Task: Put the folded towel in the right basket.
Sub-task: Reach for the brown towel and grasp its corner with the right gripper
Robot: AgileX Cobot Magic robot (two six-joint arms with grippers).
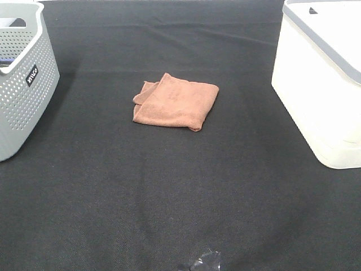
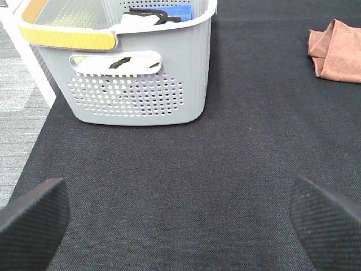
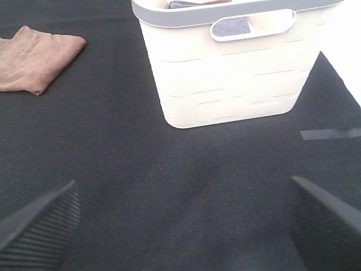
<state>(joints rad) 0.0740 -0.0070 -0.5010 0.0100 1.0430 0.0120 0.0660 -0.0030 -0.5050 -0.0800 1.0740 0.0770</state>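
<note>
Black cloth covered the surface (image 1: 169,197). Nearest, the left pincer (image 2: 180,226) and right pincer (image 3: 183,226) hung with jaws wide apart, empty, probably readied for a grasp. Beyond them the folded towel (image 1: 176,101) lay flat, unobstructed. Right of the towel, well apart, stood the white basket (image 1: 316,84), and left of it a grey perforated basket (image 1: 28,84).

Towel (image 1: 176,101) soft terry cloth; right basket (image 1: 321,84) smooth plastic; table (image 1: 169,197) matt woven fabric
</note>
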